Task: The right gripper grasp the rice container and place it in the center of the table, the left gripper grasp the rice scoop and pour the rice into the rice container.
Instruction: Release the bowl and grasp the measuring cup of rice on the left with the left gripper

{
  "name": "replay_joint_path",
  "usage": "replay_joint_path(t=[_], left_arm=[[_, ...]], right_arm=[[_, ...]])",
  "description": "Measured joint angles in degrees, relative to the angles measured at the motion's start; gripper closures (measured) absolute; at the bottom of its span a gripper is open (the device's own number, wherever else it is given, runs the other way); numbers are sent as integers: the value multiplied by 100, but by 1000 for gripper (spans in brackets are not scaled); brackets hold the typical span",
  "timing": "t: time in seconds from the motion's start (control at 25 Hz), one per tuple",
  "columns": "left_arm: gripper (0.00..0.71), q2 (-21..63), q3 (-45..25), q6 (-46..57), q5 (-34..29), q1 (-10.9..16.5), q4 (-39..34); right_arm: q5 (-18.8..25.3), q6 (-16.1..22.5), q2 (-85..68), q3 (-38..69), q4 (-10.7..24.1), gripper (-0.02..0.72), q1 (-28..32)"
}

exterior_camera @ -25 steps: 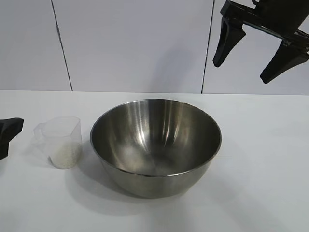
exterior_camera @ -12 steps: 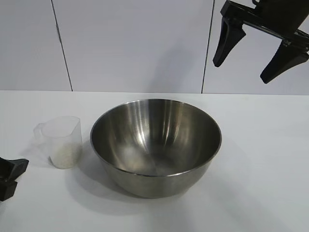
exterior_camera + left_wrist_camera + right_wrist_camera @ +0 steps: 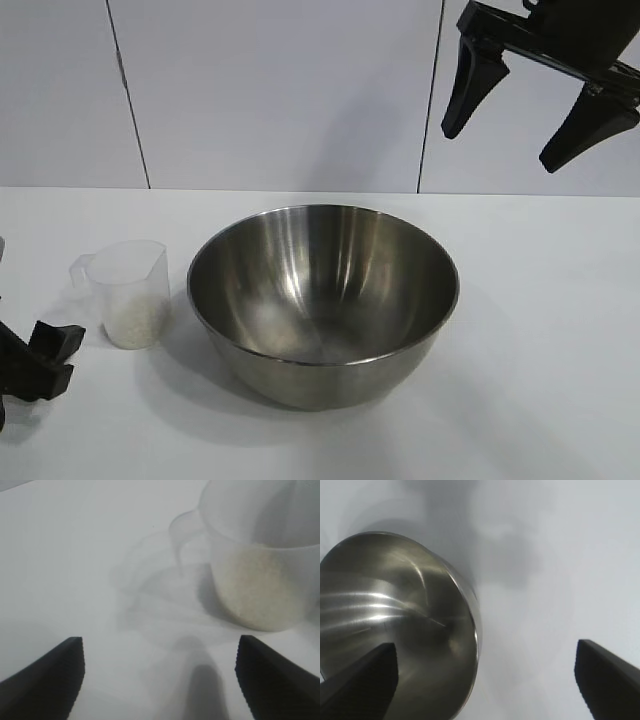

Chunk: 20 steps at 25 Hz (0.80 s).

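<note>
The rice container [image 3: 323, 300] sits empty mid-desk [image 3: 540, 400], and the rice scoop [image 3: 128, 292] stands upright just beside it on its left, with rice [image 3: 260, 587] heaped in its bottom. The left gripper [image 3: 40, 362] lies low at the desk's left edge, fingers spread wide and empty, near the scoop without touching it. The right gripper [image 3: 535, 105] hangs high above the container's right side, wide open, holding nothing

The right end effector [image 3: 528, 118] is matte black — two long tapered fingers [image 3: 468, 88] hang from a flat crossbar. The left end effector [image 3: 38, 365], near the bench [image 3: 540, 350] edge, shows blunt black fingertips [image 3: 52, 680] with finely ribbed inner faces.
</note>
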State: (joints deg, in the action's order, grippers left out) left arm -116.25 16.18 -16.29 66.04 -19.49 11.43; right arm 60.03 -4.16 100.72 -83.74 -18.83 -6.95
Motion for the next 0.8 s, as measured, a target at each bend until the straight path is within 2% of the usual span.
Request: replay_joint_path(t=[0.36, 0.8], left_arm=[[116, -239, 330, 212, 0, 481, -441], [131, -246, 478, 224, -1, 589, -739]], right_arm=[[-91, 0, 0, 0, 24, 43, 0], [-131, 0, 0, 0, 23, 43, 0]])
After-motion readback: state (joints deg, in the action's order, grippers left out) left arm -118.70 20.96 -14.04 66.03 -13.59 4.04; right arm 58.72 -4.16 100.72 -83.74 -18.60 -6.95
